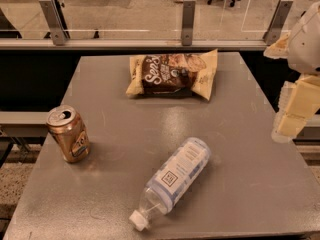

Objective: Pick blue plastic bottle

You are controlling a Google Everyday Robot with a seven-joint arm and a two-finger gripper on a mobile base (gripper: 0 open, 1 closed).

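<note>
So all you get of the robot is a slice along the right edge of the frame. In the upper right there's a smooth, rounded white shell point(310, 36), plain plastic-looking, with a small tan wedge poking out on its left side. Just below it, at mid right, is the gripper point(292, 115). It's made of chunky cream-yellow blocks with squared-off corners, stacked in a couple of segments, and it looks paler and sort of washed-out along the left edges.
</note>
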